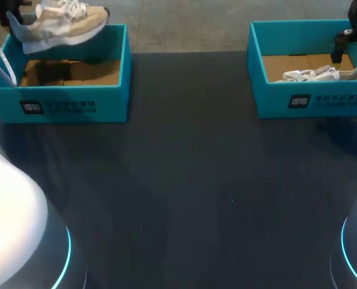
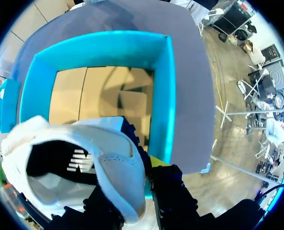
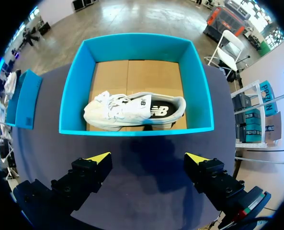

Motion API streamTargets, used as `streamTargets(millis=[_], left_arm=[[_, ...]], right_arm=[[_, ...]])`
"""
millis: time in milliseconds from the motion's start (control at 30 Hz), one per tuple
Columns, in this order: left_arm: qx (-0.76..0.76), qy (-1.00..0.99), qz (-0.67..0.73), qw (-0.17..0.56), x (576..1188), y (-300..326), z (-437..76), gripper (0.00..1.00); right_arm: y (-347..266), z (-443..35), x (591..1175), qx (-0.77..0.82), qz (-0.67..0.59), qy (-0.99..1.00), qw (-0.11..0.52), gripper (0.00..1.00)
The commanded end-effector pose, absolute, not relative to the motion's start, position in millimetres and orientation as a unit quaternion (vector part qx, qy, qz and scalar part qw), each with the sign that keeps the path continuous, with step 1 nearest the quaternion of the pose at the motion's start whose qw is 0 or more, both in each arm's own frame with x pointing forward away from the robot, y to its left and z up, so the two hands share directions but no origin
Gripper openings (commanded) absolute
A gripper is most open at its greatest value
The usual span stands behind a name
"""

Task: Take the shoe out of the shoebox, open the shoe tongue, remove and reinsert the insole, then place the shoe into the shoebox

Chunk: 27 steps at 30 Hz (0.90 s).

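Observation:
A beige and white shoe (image 1: 64,25) hangs in the air above the left teal shoebox (image 1: 70,105). My left gripper (image 1: 14,19) is shut on its heel end. In the left wrist view the heel wall of the shoe (image 2: 113,158) is pinched in that gripper (image 2: 139,184), with the empty cardboard floor of the box (image 2: 103,98) below. A second, white shoe (image 3: 132,110) stands on its sole inside the right teal shoebox (image 3: 137,130). My right gripper (image 3: 147,160) hovers open above that box's near side, touching nothing; in the head view it (image 1: 342,51) is over the box's far right.
The two shoeboxes stand at the table's back left and back right (image 1: 310,102). Dark tabletop (image 1: 184,180) stretches between and in front of them. The bases of my arms sit at the near corners.

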<state>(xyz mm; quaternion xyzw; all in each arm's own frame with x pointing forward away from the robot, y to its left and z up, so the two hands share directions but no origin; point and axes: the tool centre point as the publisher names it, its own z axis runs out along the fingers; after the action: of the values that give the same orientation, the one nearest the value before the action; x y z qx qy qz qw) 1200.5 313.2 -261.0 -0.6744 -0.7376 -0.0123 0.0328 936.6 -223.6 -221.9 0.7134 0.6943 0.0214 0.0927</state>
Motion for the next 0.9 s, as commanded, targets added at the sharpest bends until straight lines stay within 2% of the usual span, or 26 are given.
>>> streamTargets(millis=[33,233,800,900], left_arm=[[-0.673,-0.738,0.008,0.056,1204,319,-221,0.0],[-0.666,-0.743,-0.005,0.062,1205,323,-201,0.0],[-0.666,-0.743,-0.005,0.062,1205,323,-201,0.0],[-0.661,-0.748,-0.025,0.057,1189,314,-196,0.0]], right_arm=[[-223,-222,936,0.714,0.022,0.694,0.093,1.0],[-223,-222,936,0.714,0.022,0.694,0.093,1.0],[-223,-222,936,0.714,0.022,0.694,0.093,1.0],[-223,-222,936,0.714,0.022,0.694,0.093,1.0]])
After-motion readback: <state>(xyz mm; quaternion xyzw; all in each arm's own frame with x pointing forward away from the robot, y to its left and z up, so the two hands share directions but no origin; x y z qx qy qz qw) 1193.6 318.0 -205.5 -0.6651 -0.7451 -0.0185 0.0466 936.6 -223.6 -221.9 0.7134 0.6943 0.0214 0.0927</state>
